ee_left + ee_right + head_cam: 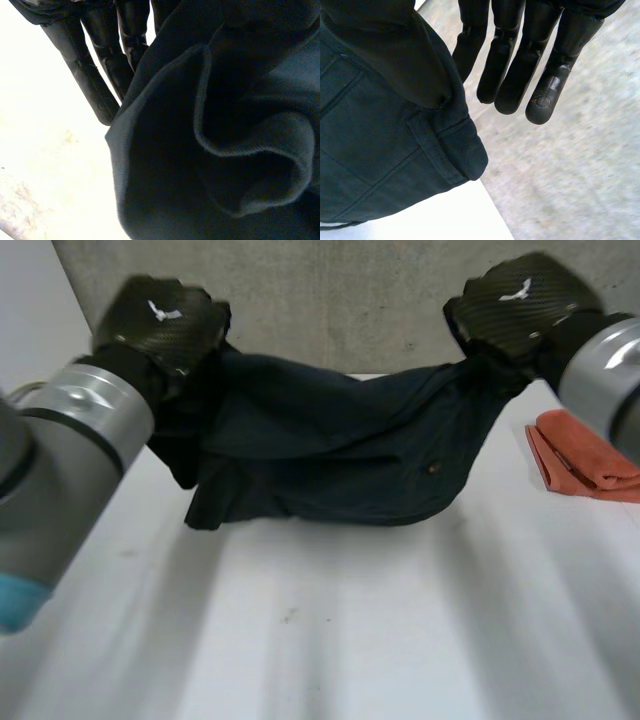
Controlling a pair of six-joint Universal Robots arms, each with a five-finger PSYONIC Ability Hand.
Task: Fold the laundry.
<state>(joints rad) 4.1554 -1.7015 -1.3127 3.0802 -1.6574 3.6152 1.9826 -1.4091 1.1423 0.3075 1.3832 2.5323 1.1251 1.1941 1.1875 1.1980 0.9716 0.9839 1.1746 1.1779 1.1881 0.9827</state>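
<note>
A dark navy garment (340, 450), trousers or shorts with a small button, hangs stretched between my two hands above the table's far side. Its middle sags and its lower edge hangs clear of the white table (330, 620). My left hand (160, 325) holds the garment's left end up. In the left wrist view a hemmed fold of the garment (225, 150) lies against that hand's straight fingers (95, 75). My right hand (515, 305) holds the right end. In the right wrist view the waistband with a belt loop (445, 145) hangs from the thumb side beside straight fingers (540, 75).
A folded orange cloth (580, 455) lies on the table at the right, below my right arm. A grey concrete wall (350, 300) rises behind the table's far edge. The table's corner (470, 215) lies under my right hand.
</note>
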